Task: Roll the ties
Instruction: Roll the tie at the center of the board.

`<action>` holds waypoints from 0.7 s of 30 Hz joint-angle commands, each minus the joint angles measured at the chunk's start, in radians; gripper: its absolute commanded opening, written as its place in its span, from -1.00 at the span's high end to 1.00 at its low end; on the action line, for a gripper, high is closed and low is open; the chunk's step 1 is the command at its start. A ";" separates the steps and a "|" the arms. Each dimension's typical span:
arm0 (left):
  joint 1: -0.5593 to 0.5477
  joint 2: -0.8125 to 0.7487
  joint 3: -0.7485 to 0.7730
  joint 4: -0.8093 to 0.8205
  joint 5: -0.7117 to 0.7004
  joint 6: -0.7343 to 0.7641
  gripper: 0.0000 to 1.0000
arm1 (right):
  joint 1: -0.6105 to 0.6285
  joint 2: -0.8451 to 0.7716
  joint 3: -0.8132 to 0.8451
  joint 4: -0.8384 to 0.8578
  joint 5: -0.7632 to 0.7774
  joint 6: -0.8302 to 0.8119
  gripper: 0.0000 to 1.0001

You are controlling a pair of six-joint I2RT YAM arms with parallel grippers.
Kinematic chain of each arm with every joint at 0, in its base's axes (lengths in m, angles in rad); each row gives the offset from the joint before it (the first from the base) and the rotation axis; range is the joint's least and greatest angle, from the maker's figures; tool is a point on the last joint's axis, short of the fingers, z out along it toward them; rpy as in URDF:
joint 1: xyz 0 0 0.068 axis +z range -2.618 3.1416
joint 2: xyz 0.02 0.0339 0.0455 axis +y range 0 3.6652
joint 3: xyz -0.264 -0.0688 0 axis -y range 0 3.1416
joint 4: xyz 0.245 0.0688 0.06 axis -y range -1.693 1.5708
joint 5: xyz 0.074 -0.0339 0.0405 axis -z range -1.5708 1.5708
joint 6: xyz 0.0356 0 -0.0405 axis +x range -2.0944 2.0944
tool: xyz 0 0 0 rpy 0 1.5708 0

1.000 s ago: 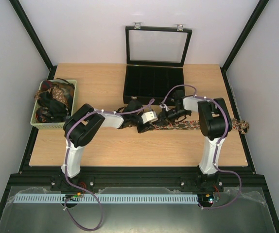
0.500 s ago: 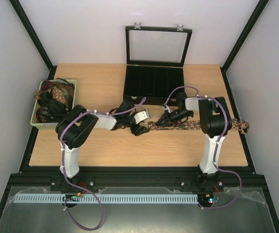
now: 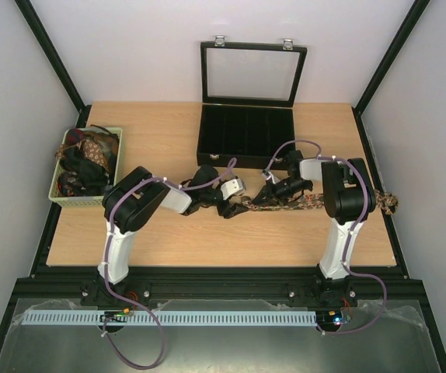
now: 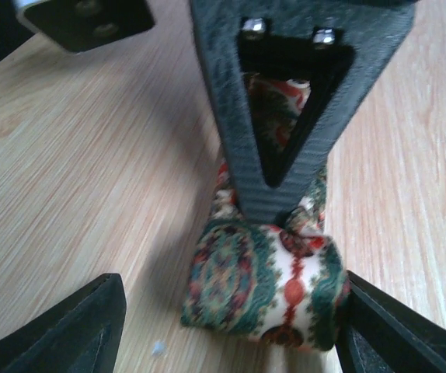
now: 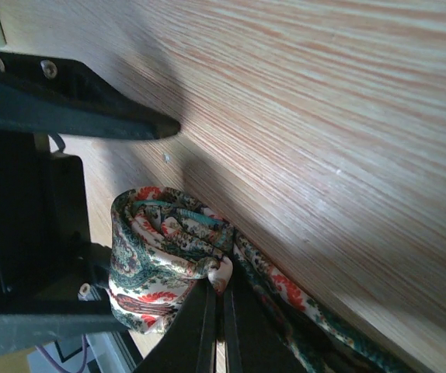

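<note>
At the left of the top view, a basket (image 3: 79, 201) is holding other ties (image 3: 91, 151). Mid-frame, the left hand (image 3: 233, 203) is gaping wide, straddling the paisley tie (image 3: 316, 200) at its rolled end. The right hand (image 3: 265, 194) is pinching that roll with fingers closed. The tie is lying on the surface (image 3: 168, 233), stretching toward the right edge.

Our left arm (image 3: 134, 206) and right arm (image 3: 344, 194) were black with white links (image 3: 333, 247) and lilac cables (image 3: 297, 141). Our left claw (image 4: 232, 299) had black wedge fingers (image 4: 75, 330); our right claw (image 5: 217, 311) had a triangular frame (image 4: 231, 116) with two silver screws (image 4: 254, 29).
</note>
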 commanded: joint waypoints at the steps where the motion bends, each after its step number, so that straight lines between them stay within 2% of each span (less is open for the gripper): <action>1: -0.038 0.056 -0.038 0.083 0.057 0.035 -0.46 | 0.000 0.049 -0.048 -0.056 0.239 0.004 0.97; 5: -0.058 0.062 -0.051 0.086 0.037 0.054 -0.39 | 0.004 0.056 -0.049 -0.041 0.237 0.014 0.97; 7: -0.055 0.071 -0.047 0.079 0.003 0.030 -0.24 | 0.008 0.063 -0.046 -0.026 0.225 0.022 0.97; 10: -0.044 0.060 -0.048 0.045 -0.071 0.022 0.10 | 0.016 0.070 -0.041 -0.002 0.188 0.043 0.97; 14: -0.028 0.003 -0.062 -0.052 -0.166 0.078 0.28 | 0.033 0.079 -0.007 0.027 0.137 0.073 0.94; 21: -0.029 -0.066 -0.058 -0.235 -0.255 0.169 0.39 | 0.003 0.057 0.102 -0.092 -0.009 0.072 0.27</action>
